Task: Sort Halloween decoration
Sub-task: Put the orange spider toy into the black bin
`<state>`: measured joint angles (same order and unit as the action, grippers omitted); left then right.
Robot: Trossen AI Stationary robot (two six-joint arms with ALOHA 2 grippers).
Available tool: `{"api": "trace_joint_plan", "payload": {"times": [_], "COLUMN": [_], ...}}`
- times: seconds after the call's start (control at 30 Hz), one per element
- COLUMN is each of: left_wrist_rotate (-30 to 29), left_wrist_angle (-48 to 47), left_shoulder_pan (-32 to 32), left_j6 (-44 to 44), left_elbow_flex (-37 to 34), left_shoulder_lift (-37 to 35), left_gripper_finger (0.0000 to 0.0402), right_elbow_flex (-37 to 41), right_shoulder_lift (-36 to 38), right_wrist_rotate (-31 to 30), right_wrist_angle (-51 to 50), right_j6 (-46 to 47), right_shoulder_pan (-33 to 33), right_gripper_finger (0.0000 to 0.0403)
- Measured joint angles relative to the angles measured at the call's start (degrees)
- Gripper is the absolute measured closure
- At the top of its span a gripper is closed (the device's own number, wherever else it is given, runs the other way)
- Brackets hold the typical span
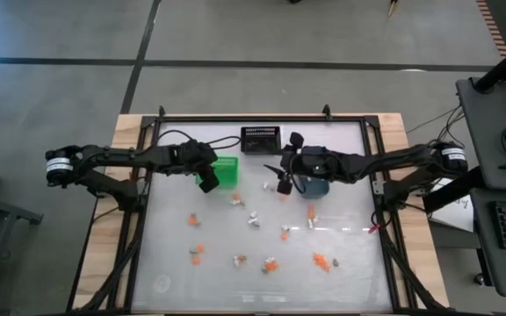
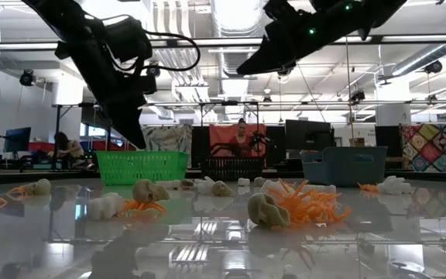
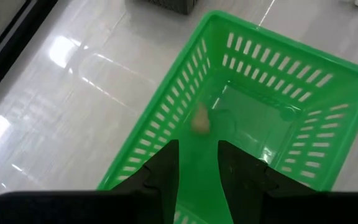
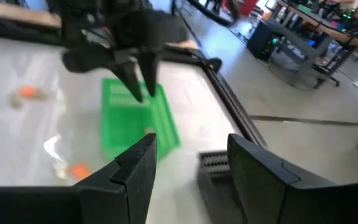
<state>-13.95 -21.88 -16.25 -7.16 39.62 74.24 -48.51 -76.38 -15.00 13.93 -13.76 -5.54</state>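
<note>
Two dark arms meet over the back half of the table as a tray of Halloween trinkets point(image 1: 255, 230) waits to be sorted. Left to right: the left gripper point(image 1: 207, 183) hangs above the near rim of the green basket point(image 1: 227, 170), fingers parted a modest way with nothing between them; in its wrist view a small tan trinket point(image 3: 200, 122) shows inside the basket, blurred, just beyond the fingertips, either falling or already on the floor. At the table's twelve o'clock sits the black mesh bin point(image 1: 260, 139). Right of centre, the right gripper point(image 1: 285, 179) is poised beside the blue-grey bin point(image 1: 313, 186), fingers partly open and empty. The remaining orange, white and tan pieces lie scattered from the table's centre toward six o'clock. The nearest of them, a trinket near the green basket point(image 1: 236, 200), lies at about five o'clock from the left fingers and eight o'clock from the right, so the left arm looks marginally closer. Its long axis cannot be told.
</note>
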Motion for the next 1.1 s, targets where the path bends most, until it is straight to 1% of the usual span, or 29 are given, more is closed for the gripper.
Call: {"api": "trace_joint_plan", "payload": {"times": [0.1,0.17,0.27,0.33,0.4,0.5,0.6,0.73,0.83,0.93,1.0,1.1], "left_wrist_rotate": [0.2,2.9,6.9,7.5,7.5,7.5,7.6,8.1,12.5,16.9,17.1,17.1], "left_wrist_angle": [0.0,-0.2,0.3,0.7,3.4,9.8,13.7,16.0,19.9,21.7,20.8,20.8], "left_shoulder_pan": [0.0,0.0,0.3,0.7,1.1,1.2,1.2,1.2,1.3,1.7,2.2,3.7], "left_j6": [-2.1,-3.8,-5.0,-5.0,-3.7,-1.4,2.3,6.9,6.3,3.1,0.9,-1.3], "left_elbow_flex": [0.0,0.3,1.2,1.4,1.5,1.5,1.8,3.5,4.0,4.0,3.9,3.5], "left_shoulder_lift": [0.0,-0.5,-1.6,-2.5,-3.7,-5.8,-8.6,-12.6,-15.2,-17.7,-19.2,-20.8], "left_gripper_finger": [0.0306,0.0306,0.0306,0.0306,0.0306,0.0306,0.0306,0.0305,0.0305,0.0305,0.0306,0.0306], "right_elbow_flex": [0.0,0.0,0.0,0.0,0.0,-1.1,-5.0,-12.4,-19.1,-24.9,-28.2,-32.5], "right_shoulder_lift": [2.0,3.4,4.7,5.0,5.1,5.1,4.3,1.9,-0.7,-4.3,-7.1,-11.4], "right_wrist_rotate": [0.0,0.0,0.0,0.3,1.6,6.8,12.6,16.8,20.0,20.4,20.2,16.8], "right_wrist_angle": [-2.3,-3.5,-5.5,-7.1,-8.7,-12.8,-19.7,-32.7,-43.5,-54.1,-60.0,-67.0], "right_j6": [0.9,3.2,8.8,14.0,18.5,24.3,30.1,36.7,42.0,44.7,45.5,46.3], "right_shoulder_pan": [-2.0,-3.0,-3.9,-4.3,-4.8,-5.9,-6.6,-6.6,-5.2,-1.9,0.4,3.6], "right_gripper_finger": [0.0216,0.0216,0.0216,0.0216,0.0216,0.0216,0.0216,0.0216,0.0216,0.0216,0.0216,0.0216]}}
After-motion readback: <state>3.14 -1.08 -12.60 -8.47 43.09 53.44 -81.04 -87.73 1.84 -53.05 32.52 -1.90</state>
